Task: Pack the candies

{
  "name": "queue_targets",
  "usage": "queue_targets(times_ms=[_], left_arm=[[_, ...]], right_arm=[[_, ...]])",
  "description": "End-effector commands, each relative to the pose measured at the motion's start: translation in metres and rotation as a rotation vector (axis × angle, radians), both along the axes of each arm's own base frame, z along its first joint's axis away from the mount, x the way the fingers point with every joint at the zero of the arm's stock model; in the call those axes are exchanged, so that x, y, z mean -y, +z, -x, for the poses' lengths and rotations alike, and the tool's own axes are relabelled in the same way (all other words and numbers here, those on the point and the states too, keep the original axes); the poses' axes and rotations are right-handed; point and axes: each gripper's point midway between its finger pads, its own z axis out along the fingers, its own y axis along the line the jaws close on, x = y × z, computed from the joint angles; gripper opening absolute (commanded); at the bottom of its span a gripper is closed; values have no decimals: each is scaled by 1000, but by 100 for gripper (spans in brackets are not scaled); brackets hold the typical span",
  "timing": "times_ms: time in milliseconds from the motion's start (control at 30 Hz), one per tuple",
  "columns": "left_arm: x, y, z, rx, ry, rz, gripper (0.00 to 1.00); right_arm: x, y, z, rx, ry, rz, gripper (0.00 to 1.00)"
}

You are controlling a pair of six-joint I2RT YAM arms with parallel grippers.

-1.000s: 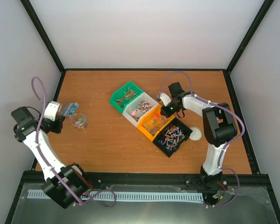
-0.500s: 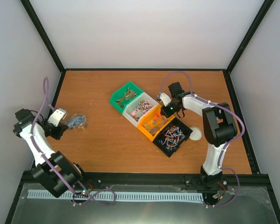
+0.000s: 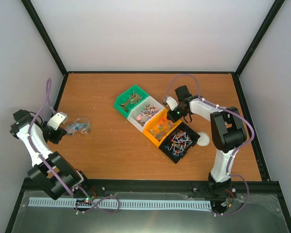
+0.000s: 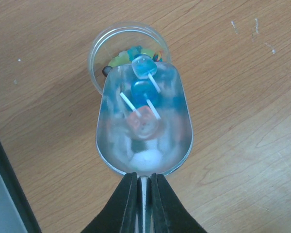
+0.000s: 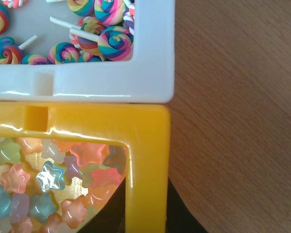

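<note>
My left gripper (image 4: 144, 187) is shut on the handle of a metal scoop (image 4: 143, 136). The scoop holds blue and pink candies on sticks (image 4: 144, 90), and its tip lies over the rim of a clear round cup (image 4: 99, 46) with more candies inside. In the top view the scoop (image 3: 73, 127) and cup (image 3: 84, 127) sit at the table's left. My right gripper (image 5: 145, 213) is shut on the wall of the orange bin (image 5: 145, 145), which holds star-shaped candies (image 5: 48, 177). The white bin (image 5: 111, 87) holds swirl lollipops (image 5: 114, 41).
Four bins stand in a diagonal row mid-table: green (image 3: 131, 100), white (image 3: 146, 114), orange (image 3: 160, 128) and black (image 3: 179, 141), the last with stick candies. A white round lid (image 3: 203, 140) lies right of the black bin. Black frame rails edge the table.
My left arm has lowered the scoop from above the cup down to its rim, tilted toward it. The right arm has not moved.
</note>
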Motion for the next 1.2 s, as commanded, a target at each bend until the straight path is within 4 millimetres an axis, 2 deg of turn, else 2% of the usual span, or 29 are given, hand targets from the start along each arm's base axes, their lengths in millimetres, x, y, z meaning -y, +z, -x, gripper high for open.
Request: queue_targets(times_ms=[0, 433, 733, 833, 1000, 1167], left_arm=[[-11, 14, -4, 21, -26, -61, 1], [3, 21, 0, 4, -131, -143, 1], [-3, 22, -2, -5, -142, -209, 1], [0, 29, -2, 27, -156, -224, 1], [33, 49, -1, 84, -273, -195, 1], [73, 65, -20, 92, -294, -155, 1]], right_arm=[[8, -4, -2, -12, -41, 2, 3], [7, -6, -2, -16, -54, -6, 3], [10, -7, 4, -21, -71, -7, 3], [10, -6, 4, -22, -75, -10, 3], [9, -6, 4, -23, -80, -20, 3], [7, -4, 3, -25, -87, -32, 3]])
